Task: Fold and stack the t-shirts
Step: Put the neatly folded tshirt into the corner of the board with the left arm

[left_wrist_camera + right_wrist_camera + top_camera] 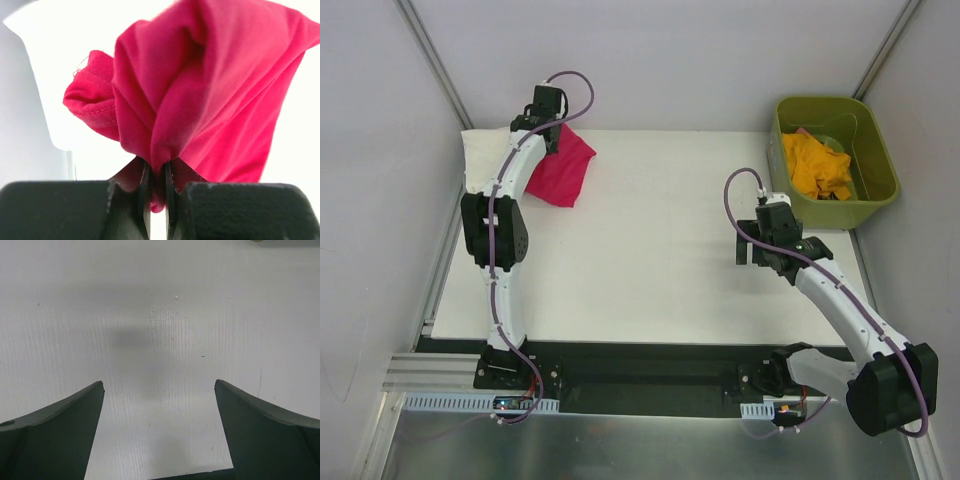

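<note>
A red t-shirt [563, 168] hangs bunched at the far left of the white table, beside a folded white shirt [482, 155] lying at the back left corner. My left gripper [548, 132] is shut on a fold of the red t-shirt [200, 90], pinched between its jaws, seen close in the left wrist view [157, 177]. A yellow t-shirt [817, 165] lies crumpled in the green bin [876, 196] at the back right. My right gripper [753, 253] is open and empty over bare table [160, 340] at the right middle, its fingers [60, 425] wide apart.
The white table top [660, 250] stretches between the two arms. Grey walls close in at left, right and back. A black and metal rail runs along the near edge by the arm bases.
</note>
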Available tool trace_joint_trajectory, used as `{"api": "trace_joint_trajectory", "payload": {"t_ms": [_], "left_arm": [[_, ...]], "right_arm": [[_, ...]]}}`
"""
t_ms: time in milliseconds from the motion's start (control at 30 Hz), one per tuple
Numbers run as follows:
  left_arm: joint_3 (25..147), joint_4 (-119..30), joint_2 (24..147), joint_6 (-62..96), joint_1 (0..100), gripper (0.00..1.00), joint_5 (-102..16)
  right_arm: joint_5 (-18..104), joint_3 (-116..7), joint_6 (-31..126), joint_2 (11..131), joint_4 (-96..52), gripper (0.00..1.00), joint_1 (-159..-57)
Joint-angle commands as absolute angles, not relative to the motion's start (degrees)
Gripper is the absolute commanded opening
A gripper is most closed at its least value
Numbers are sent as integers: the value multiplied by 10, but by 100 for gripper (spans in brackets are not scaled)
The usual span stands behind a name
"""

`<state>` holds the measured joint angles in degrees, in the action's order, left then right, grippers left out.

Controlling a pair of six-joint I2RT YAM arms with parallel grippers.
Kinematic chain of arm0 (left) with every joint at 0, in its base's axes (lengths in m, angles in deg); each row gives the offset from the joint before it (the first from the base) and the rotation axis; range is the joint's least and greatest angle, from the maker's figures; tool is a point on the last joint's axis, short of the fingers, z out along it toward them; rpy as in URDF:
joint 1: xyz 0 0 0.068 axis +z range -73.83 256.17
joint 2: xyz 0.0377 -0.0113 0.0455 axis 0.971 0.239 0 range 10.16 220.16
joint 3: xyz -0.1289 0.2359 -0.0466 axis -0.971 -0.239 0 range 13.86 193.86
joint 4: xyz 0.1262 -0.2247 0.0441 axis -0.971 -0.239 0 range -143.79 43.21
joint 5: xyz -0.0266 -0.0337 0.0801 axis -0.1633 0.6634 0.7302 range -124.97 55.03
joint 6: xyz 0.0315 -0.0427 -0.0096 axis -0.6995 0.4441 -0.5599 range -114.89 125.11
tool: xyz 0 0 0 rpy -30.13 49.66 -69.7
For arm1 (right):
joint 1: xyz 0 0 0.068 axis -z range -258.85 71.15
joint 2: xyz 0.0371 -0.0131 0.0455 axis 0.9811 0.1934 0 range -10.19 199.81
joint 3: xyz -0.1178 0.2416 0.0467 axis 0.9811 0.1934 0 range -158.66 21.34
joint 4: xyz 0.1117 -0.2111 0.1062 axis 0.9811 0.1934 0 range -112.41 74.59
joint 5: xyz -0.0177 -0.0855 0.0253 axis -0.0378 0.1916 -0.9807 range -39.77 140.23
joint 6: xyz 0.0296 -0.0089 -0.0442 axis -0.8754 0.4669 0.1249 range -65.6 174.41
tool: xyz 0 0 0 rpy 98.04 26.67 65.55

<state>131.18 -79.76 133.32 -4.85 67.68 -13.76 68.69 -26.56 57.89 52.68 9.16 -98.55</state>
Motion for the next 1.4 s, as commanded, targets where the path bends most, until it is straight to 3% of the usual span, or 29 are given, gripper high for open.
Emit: {"api": "trace_joint_trajectory", "payload": {"t_ms": [0, 433, 1233, 1300, 1333, 1367], "left_arm": [[1381, -796, 1351, -75, 695, 0, -123], [1502, -794, 1338, -97, 703, 0, -141], [1515, -750, 1406, -129, 820, 0, -219], [1524, -744, 1416, -135, 833, 4, -232], [1526, -735, 1424, -138, 836, 13, -237], [1526, -728, 1428, -141, 839, 12, -239]], "right_arm": [[705, -273, 584, 510, 60, 96, -985], [734, -253, 582, 483, 43, 97, -984], [775, -285, 556, 475, 105, 96, -984], [776, -289, 555, 474, 112, 96, -984], [776, -291, 552, 473, 116, 96, -984], [777, -297, 551, 473, 122, 96, -984]]}}
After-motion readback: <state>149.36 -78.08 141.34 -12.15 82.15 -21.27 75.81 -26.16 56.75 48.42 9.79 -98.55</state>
